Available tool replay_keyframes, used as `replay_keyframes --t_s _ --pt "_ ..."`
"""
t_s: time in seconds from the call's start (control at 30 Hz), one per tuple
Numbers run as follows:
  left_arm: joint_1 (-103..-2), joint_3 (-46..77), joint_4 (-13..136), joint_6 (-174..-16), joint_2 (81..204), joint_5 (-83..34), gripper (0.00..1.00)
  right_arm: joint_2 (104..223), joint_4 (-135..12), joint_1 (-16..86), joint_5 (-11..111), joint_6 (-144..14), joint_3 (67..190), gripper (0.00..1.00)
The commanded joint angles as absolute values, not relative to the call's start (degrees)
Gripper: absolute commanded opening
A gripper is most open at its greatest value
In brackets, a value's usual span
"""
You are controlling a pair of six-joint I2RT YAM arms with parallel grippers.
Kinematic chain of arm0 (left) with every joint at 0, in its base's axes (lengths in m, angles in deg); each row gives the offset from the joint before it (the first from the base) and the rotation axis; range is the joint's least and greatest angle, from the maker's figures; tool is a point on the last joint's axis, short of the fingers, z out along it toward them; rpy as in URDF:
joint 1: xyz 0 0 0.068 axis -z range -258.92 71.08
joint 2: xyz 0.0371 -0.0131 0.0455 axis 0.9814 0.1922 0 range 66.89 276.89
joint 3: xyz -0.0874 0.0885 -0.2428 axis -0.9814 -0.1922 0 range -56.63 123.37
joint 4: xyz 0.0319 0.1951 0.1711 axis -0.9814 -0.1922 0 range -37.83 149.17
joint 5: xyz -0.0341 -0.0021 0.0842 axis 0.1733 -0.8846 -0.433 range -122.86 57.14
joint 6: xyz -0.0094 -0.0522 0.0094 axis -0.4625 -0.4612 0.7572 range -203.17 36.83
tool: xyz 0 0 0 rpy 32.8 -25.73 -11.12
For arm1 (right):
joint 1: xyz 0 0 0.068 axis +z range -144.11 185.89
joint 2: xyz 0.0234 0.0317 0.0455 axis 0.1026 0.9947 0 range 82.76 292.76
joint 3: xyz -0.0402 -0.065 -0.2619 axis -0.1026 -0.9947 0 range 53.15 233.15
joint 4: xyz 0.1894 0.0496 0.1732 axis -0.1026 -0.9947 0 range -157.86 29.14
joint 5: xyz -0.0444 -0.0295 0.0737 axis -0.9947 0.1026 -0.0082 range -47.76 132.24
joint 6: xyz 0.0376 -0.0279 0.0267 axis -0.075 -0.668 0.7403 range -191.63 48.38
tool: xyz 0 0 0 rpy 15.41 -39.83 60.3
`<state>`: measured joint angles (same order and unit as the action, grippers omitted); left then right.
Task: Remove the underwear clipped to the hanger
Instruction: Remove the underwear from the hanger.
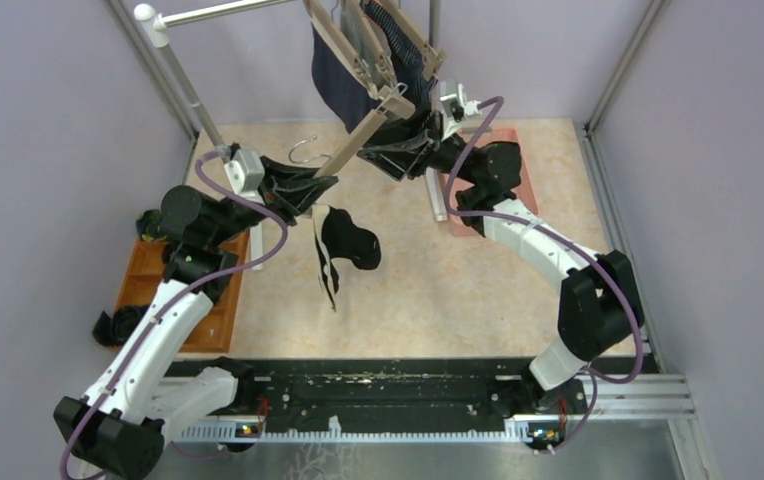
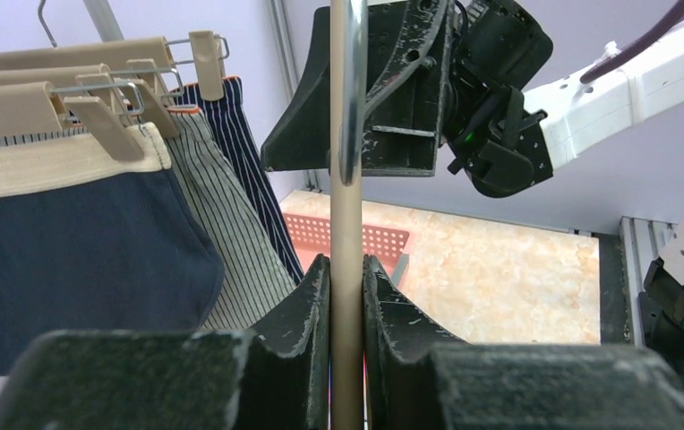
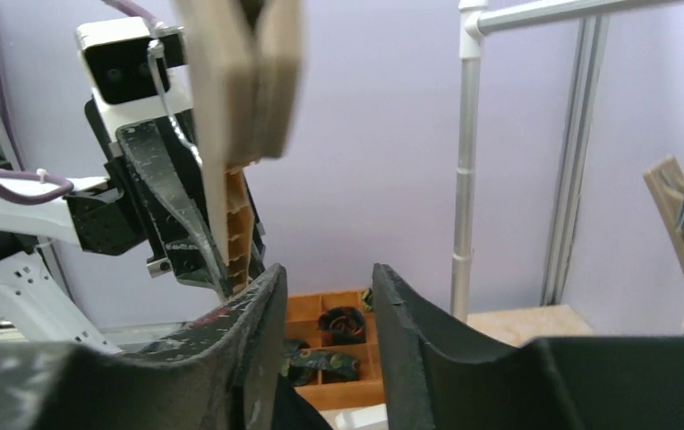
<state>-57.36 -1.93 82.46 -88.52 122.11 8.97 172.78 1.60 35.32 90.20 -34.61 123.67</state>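
My left gripper [image 2: 346, 264] is shut on the beige bar of a wooden hanger [image 1: 358, 140], which tilts in the air, off the rail. A black underwear [image 1: 346, 243] with a pale edge dangles below that gripper [image 1: 330, 180]; what holds its top is hidden. My right gripper [image 1: 383, 150] sits at the hanger's upper part, beside a wooden clip [image 3: 240, 81]. Its jaws [image 3: 328, 278] stand apart with only air between the tips. More underwear stays clipped on other hangers: a navy pair [image 2: 70, 251], a grey-white striped pair [image 2: 231, 251] and a dark-blue pinstriped pair [image 2: 235, 143].
An orange divided tray [image 1: 143, 275] with dark rolled bundles lies at the left. A red perforated tray [image 1: 518, 180] lies behind the right arm. The rack's slanted pole [image 1: 183, 80] rises at the back left. The held hanger's wire hook [image 1: 308, 150] is in the air over the table.
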Motion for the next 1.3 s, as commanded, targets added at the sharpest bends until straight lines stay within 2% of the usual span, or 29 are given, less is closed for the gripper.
replay_keyframes --t_s 0.0,0.17,0.53,0.83,1.27 --pt "-57.03 -1.5 90.11 -91.89 122.2 8.65 0.0 169.18 10.54 34.98 91.68 -33.45 123.08 0.44" --pt "-57.04 -1.46 95.11 -96.35 123.87 10.36 0.0 168.07 10.78 34.98 90.67 -35.05 123.09 0.45" --pt "-56.97 -4.89 103.17 -104.25 125.9 14.2 0.0 175.42 24.56 34.85 89.07 -23.53 129.99 0.44" --pt "-56.88 -6.22 103.49 -102.96 125.5 13.49 0.0 182.82 28.85 34.63 89.73 -15.17 135.5 0.35" --pt "-56.83 -6.32 108.06 -103.05 127.52 13.04 0.0 182.03 27.19 34.87 91.98 -14.39 134.33 0.42"
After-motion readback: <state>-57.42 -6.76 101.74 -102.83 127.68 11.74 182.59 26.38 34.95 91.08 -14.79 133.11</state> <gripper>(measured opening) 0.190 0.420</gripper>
